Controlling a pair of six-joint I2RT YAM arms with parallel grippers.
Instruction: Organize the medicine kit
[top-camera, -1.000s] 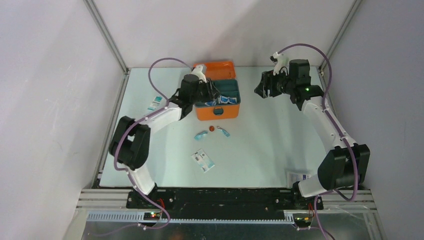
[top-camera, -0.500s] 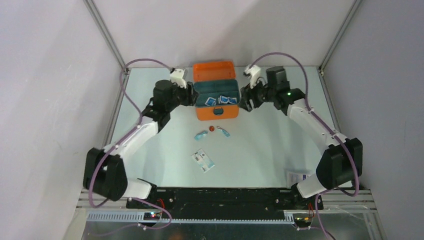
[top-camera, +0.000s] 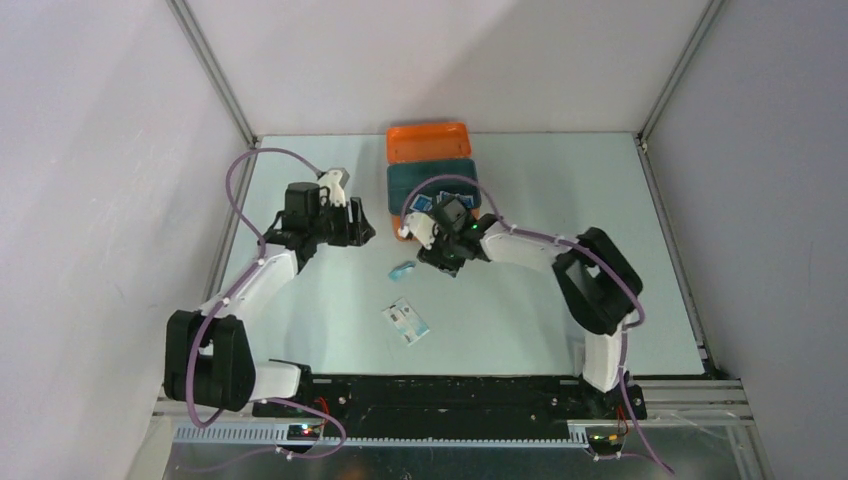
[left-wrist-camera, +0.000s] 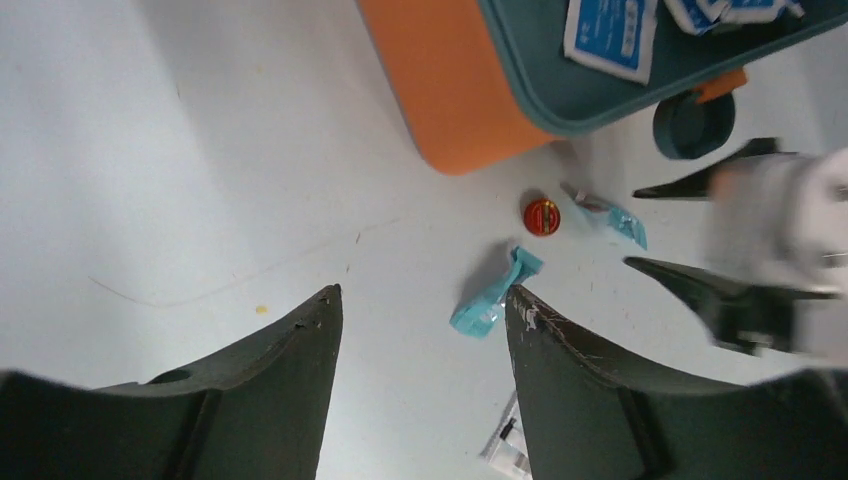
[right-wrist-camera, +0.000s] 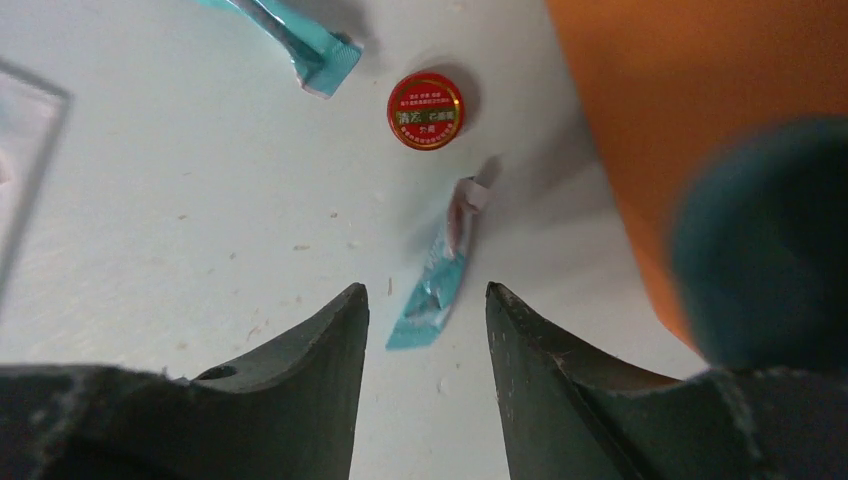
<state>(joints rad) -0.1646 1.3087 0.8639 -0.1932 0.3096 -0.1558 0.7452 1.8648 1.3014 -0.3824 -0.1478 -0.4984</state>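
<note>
Right gripper (right-wrist-camera: 424, 300) swung off medicine kit (left-wrist-camera: 450, 90): jaws half-open, empty, teal sachet (right-wrist-camera: 437, 275) between them. Left gripper (left-wrist-camera: 420, 300) retreated, jaws open, empty. Pick likely next.

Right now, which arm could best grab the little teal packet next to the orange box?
The right arm. The right gripper hangs open straight over that teal packet, beside the red tin and the medicine kit. The left gripper is off to the side, also open.
</note>
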